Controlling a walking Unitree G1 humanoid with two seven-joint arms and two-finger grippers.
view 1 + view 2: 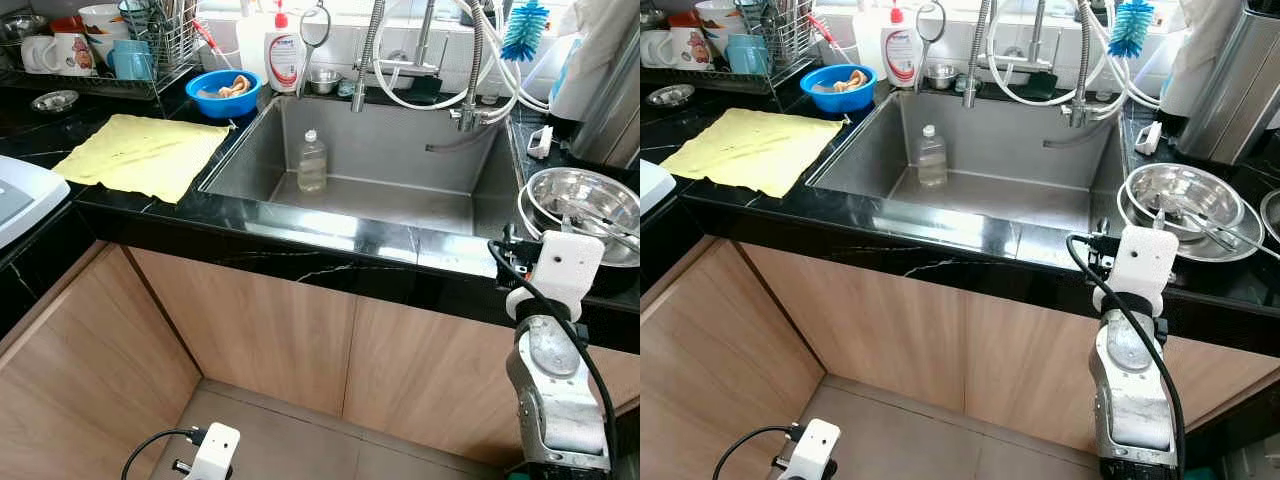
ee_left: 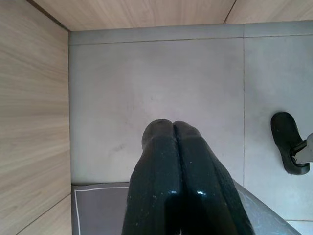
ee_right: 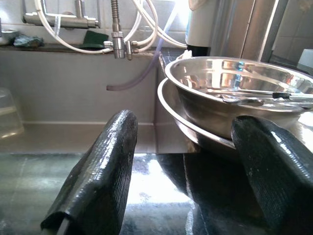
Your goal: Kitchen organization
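Right gripper (image 3: 183,196) sat at counter edge w/ fingers spread wide, nothing between them, aimed at steel bowl (image 1: 585,200), which stood on the black counter (image 1: 330,235) just right of the sink (image 1: 385,165), nested in a larger steel dish, utensils inside. Judged: bowl light, rigid, thin-walled, polished so likely slippery; contents may rattle or shift. Best hold prob. a rim pinch on near edge. Left gripper (image 2: 172,147) hung idle low over floor, fingers pressed together.
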